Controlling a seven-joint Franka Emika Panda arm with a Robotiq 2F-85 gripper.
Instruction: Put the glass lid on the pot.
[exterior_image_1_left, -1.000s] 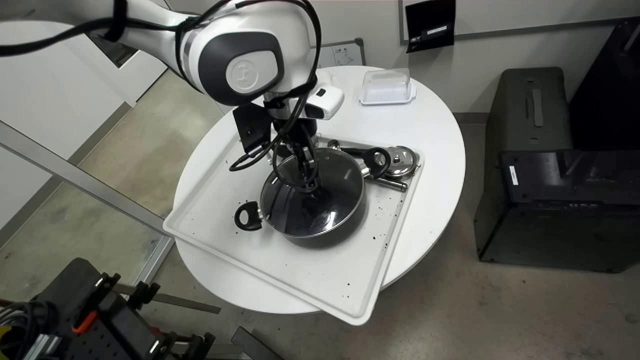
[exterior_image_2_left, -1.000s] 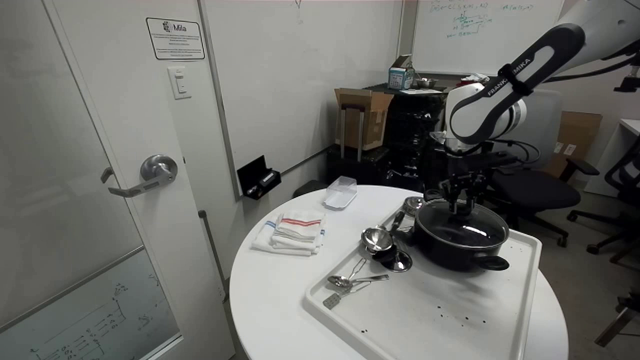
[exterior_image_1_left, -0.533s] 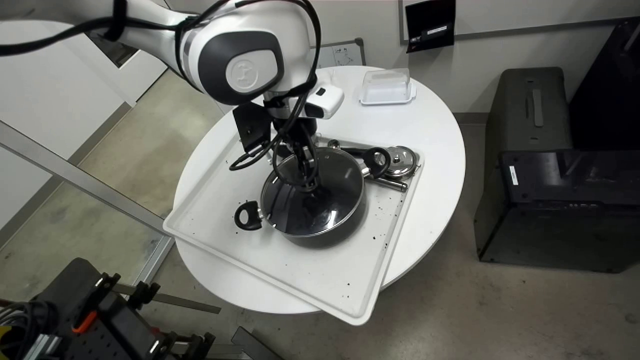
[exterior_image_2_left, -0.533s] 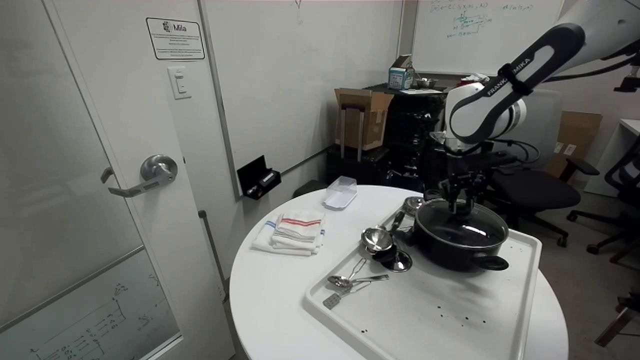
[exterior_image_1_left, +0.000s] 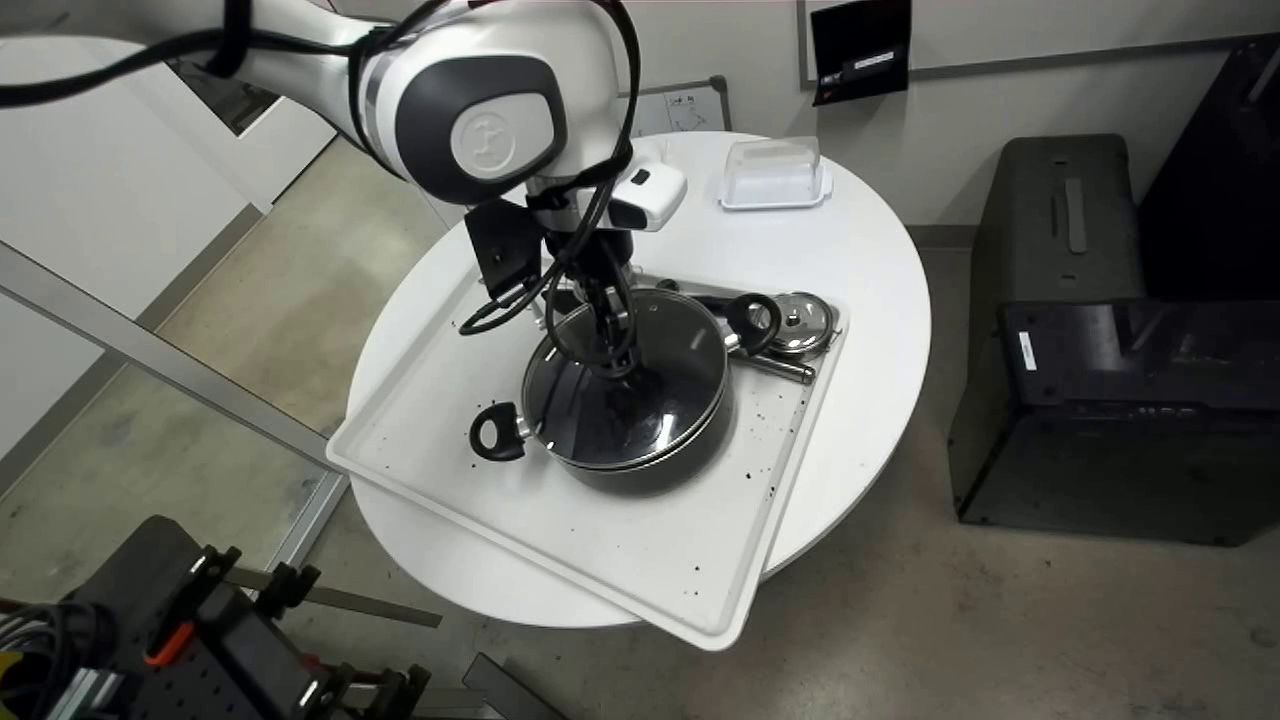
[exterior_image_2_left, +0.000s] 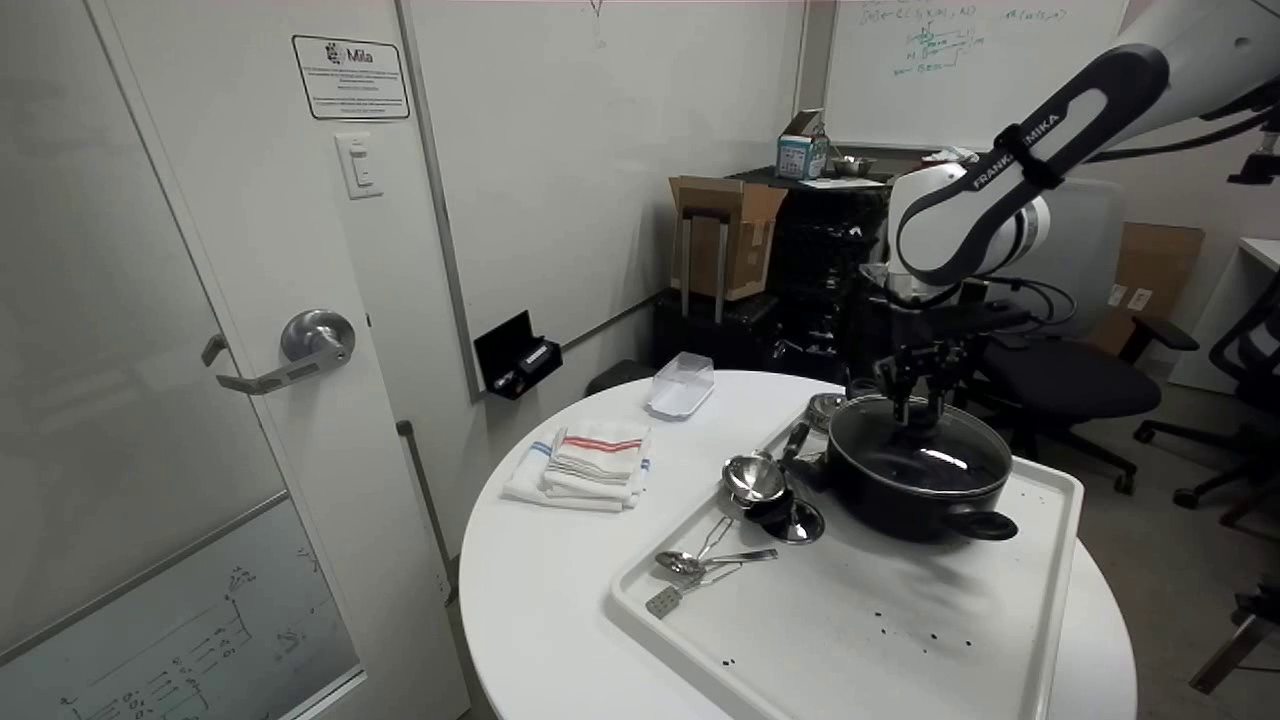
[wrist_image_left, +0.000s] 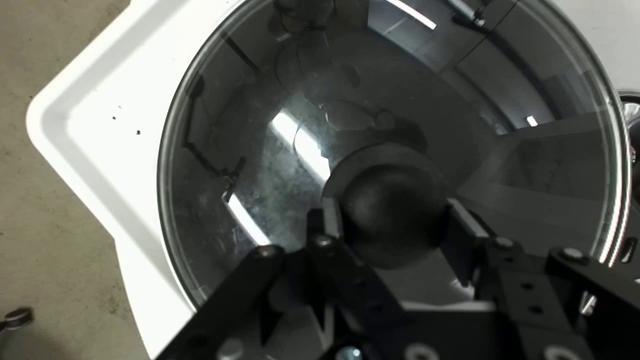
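A white door stands left of the round white worktop in an exterior view. Rightward come folded towels, a clear box, metal utensils on a tray, then the black pot. Just over the pot is the glass lid; the gripper, closed partway, has hold of its knob.

A lab: robot arm, scribbled whiteboard, office chair
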